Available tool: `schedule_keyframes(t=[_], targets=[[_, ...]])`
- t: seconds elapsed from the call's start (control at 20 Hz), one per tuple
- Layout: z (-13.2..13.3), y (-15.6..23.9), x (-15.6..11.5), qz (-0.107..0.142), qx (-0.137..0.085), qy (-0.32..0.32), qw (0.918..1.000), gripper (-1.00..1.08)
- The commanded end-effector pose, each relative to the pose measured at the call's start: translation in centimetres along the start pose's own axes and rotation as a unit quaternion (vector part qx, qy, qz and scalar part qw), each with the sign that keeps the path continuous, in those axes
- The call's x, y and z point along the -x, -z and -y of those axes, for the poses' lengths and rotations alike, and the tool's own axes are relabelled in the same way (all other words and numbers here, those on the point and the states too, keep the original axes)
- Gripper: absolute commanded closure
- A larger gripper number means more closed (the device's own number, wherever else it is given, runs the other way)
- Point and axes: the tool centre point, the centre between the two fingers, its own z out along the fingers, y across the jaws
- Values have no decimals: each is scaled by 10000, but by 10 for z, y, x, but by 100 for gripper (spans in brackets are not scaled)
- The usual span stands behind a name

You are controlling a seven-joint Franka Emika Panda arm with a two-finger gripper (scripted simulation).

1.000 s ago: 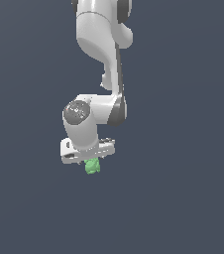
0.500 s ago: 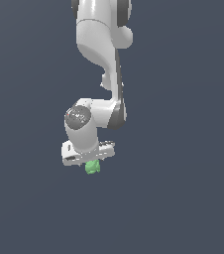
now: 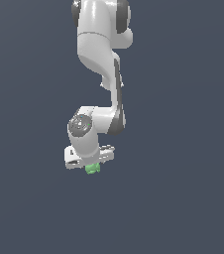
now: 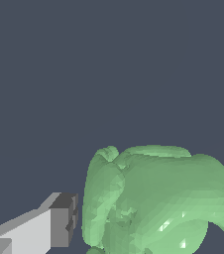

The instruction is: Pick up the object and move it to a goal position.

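Note:
The object [image 3: 92,169], a small lumpy light-green blob, shows just under my white gripper [image 3: 90,163] in the exterior view. In the wrist view the object [image 4: 158,198] fills the near part of the picture. One white finger with a dark pad [image 4: 64,218] stands beside it, and a thin gap shows between the pad and the blob. The other finger is hidden behind the blob or out of the picture. The jaws stand apart, with the blob between them.
A plain dark grey-blue background [image 3: 183,149] fills both views. The white arm [image 3: 99,44] hangs down from the exterior view's top. No other objects, edges or goal marker show.
The arm's wrist and gripper have come down a little over the green blob. The blob has stayed almost where it was.

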Motion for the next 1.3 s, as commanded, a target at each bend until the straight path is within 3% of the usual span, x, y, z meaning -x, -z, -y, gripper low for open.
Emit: schedule_keyframes(t=[0.0, 0.7, 0.95, 1.25], targets=[[0, 0, -1, -8, 3, 1, 10000, 108], [-3, 8, -3, -30, 18, -69, 10000, 108], [-14, 40, -10, -123, 77, -357, 9993, 108], [-37, 111, -20, -320, 209, -975, 9945, 108]])
